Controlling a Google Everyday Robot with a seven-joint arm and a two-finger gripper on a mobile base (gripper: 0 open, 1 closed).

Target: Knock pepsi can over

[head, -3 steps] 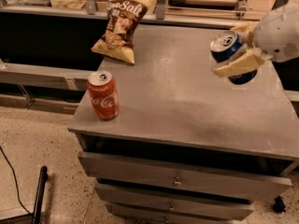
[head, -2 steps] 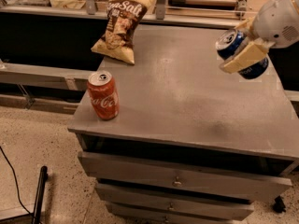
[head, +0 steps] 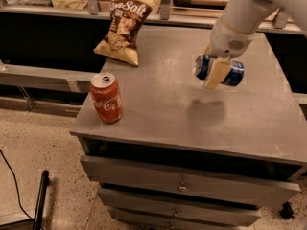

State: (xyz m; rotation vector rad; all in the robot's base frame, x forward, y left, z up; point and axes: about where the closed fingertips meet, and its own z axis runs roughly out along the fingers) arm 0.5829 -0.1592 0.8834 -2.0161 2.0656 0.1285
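The gripper (head: 216,72) hung over the desk (head: 163,99) at about 2 o'clock from the middle of the top, on the end of a white arm (head: 242,18) that came down from the 1 o'clock corner of the view. Its jaws were clamped on the pepsi can (head: 234,74). One cream finger (head: 214,74) crossed the front of the can, and the other was hidden behind it. The can lay on its side in that grip, silver top pointing toward 9 o'clock and blue body toward 3 o'clock. It was raised clear of the desk, with a soft shadow (head: 206,111) on the grey surface just below it, toward 6 o'clock.

A red Coca-Cola can (head: 106,98) stood upright near the desk's 8 o'clock corner, well apart from the gripper. A brown chip bag (head: 123,28) lay tilted at 11 o'clock, its top against the ledge behind. Under the desk top, drawer fronts (head: 182,188) showed at 6 o'clock.
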